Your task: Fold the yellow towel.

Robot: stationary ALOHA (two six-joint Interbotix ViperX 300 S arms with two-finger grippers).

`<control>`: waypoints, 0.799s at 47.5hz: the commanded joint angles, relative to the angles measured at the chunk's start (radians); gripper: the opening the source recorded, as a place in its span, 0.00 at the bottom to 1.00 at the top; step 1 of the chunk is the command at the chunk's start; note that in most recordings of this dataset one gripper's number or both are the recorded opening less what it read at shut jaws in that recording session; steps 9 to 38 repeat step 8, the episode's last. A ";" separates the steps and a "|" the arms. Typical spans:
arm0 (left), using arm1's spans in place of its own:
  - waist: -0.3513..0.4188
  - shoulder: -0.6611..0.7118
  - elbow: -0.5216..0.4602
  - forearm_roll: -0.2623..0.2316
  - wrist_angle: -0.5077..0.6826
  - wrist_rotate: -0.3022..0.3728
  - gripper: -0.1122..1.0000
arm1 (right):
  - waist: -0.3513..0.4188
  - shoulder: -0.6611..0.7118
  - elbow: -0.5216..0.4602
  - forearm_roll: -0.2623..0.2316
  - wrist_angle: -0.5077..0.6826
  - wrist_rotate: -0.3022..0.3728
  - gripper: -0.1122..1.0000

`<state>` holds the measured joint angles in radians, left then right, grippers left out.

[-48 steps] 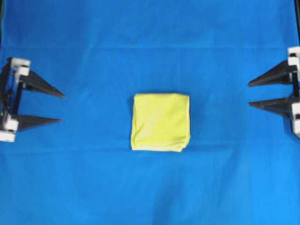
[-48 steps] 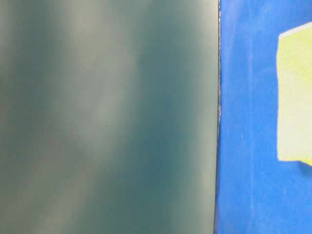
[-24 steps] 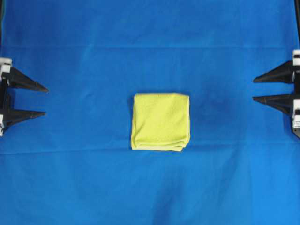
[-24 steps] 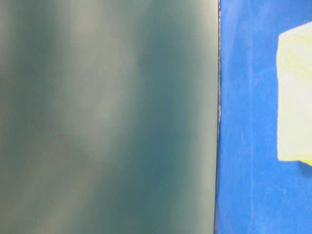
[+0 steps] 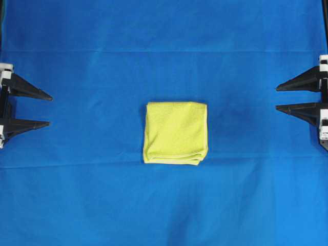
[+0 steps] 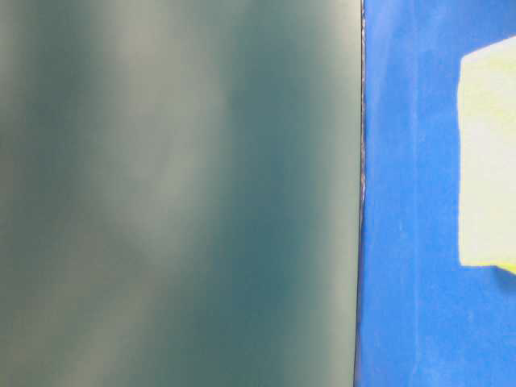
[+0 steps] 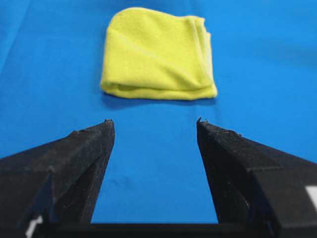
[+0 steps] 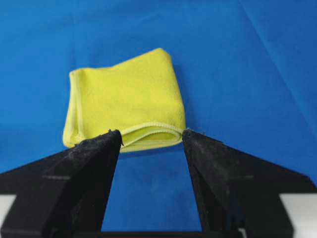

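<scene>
Both arms had drawn back; the left gripper (image 5: 48, 109) and right gripper (image 5: 278, 98) stood empty, jaws spread, the yellow towel (image 5: 176, 132) folded between and well apart—apparently finished.

Folded yellow towel (image 5: 176, 133) mid-cloth, bare blue cloth (image 5: 164, 205) all around

Bright, even light; table-level view blurred
</scene>
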<state>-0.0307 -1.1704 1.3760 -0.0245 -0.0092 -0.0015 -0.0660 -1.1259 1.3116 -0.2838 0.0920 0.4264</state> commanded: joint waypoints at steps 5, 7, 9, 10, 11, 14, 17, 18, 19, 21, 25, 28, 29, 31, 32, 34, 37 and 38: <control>0.003 0.006 -0.012 0.002 -0.006 0.000 0.68 | -0.002 0.015 -0.011 0.002 -0.009 0.000 0.62; 0.003 0.006 -0.012 0.002 -0.006 -0.002 0.68 | 0.000 0.015 -0.011 0.002 -0.009 0.000 0.62; 0.003 0.006 -0.012 0.002 -0.006 0.000 0.69 | -0.002 0.014 -0.011 0.002 -0.009 0.000 0.62; 0.003 0.006 -0.012 0.002 -0.006 0.000 0.69 | -0.002 0.014 -0.011 0.002 -0.009 0.000 0.62; 0.003 0.006 -0.012 0.002 -0.006 0.000 0.69 | -0.002 0.014 -0.011 0.002 -0.009 0.000 0.62; 0.003 0.006 -0.012 0.002 -0.006 0.000 0.69 | -0.002 0.014 -0.011 0.002 -0.009 0.000 0.62; 0.003 0.006 -0.012 0.002 -0.006 0.000 0.69 | -0.002 0.014 -0.011 0.002 -0.009 0.000 0.62; 0.003 0.006 -0.012 0.002 -0.006 0.000 0.69 | -0.002 0.014 -0.011 0.002 -0.009 0.000 0.62; 0.003 0.006 -0.012 0.002 -0.006 0.000 0.69 | -0.002 0.014 -0.011 0.002 -0.009 0.000 0.62; 0.003 0.006 -0.012 0.002 -0.006 0.000 0.69 | -0.002 0.014 -0.011 0.002 -0.009 0.000 0.62; 0.003 0.006 -0.012 0.002 -0.006 0.000 0.69 | -0.002 0.014 -0.011 0.002 -0.009 0.000 0.62; 0.003 0.006 -0.012 0.002 -0.006 0.000 0.69 | -0.002 0.014 -0.011 0.002 -0.009 0.000 0.62; 0.003 0.006 -0.012 0.002 -0.006 0.000 0.69 | -0.002 0.014 -0.011 0.002 -0.009 0.000 0.62; 0.003 0.006 -0.012 0.002 -0.006 0.000 0.69 | -0.002 0.014 -0.011 0.002 -0.009 0.000 0.62; 0.003 0.006 -0.012 0.002 -0.006 0.000 0.69 | -0.002 0.014 -0.011 0.002 -0.009 0.000 0.62; 0.003 0.006 -0.012 0.002 -0.006 0.000 0.69 | -0.002 0.014 -0.011 0.002 -0.009 0.000 0.62; 0.003 0.006 -0.012 0.002 -0.006 0.000 0.69 | -0.002 0.014 -0.011 0.002 -0.009 0.000 0.62; 0.003 0.006 -0.012 0.002 -0.006 0.000 0.69 | -0.002 0.014 -0.011 0.002 -0.009 0.000 0.62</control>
